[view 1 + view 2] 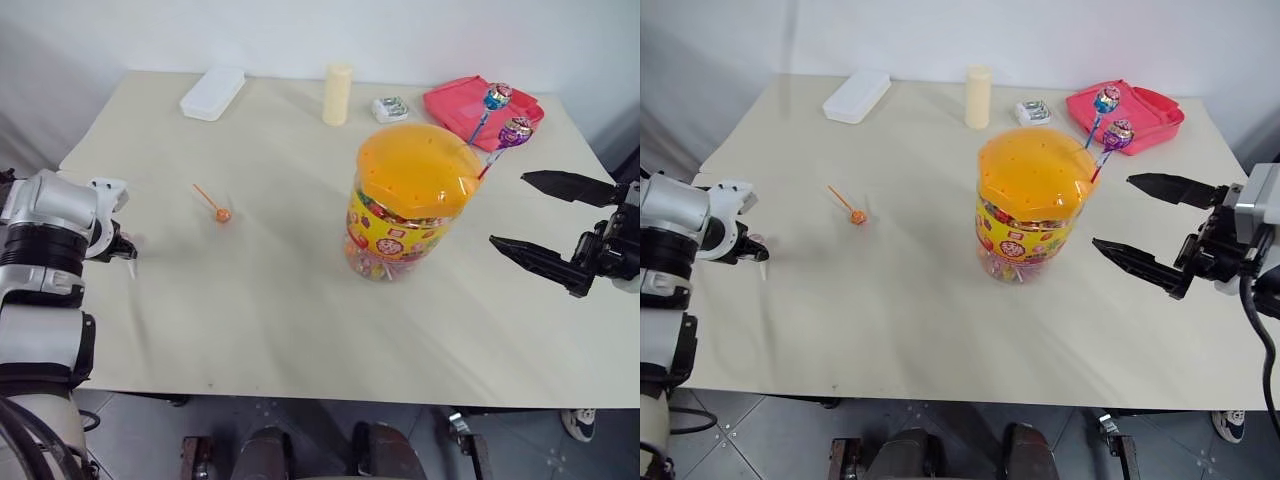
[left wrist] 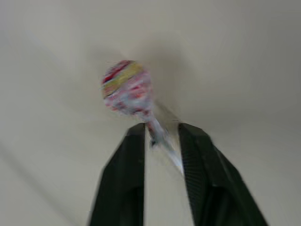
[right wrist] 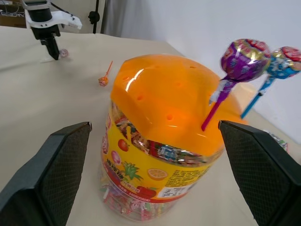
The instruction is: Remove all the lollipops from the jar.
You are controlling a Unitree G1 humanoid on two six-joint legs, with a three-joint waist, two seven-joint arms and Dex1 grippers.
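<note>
Landmark: the jar (image 1: 405, 200), standing mid-worktop (image 1: 280, 330), orange lid on

- Left gripper (image 2: 161, 136): hanging low over the worktop's edge, well to the left of the jar; jaws parted a little around the stick of a pinkish lollipop (image 2: 127, 87), whose head is lying just past the fingertips; grip or release, cannot tell
- Right gripper (image 1: 535, 215): hovering just right of the jar, jaws spread wide and empty, pointing level at the jar's side; the nearer arm for what is left
- Orange lollipop (image 1: 222, 214): lying flat on the worktop, left of the jar, apart from it
- Purple lollipop (image 3: 243, 59): standing in a lid hole on the jar's right rear, stick slanting up and away from the jar
- Blue-red lollipop (image 3: 282, 61): standing just behind the purple one, same slant; both above the right jaws' present line
</note>
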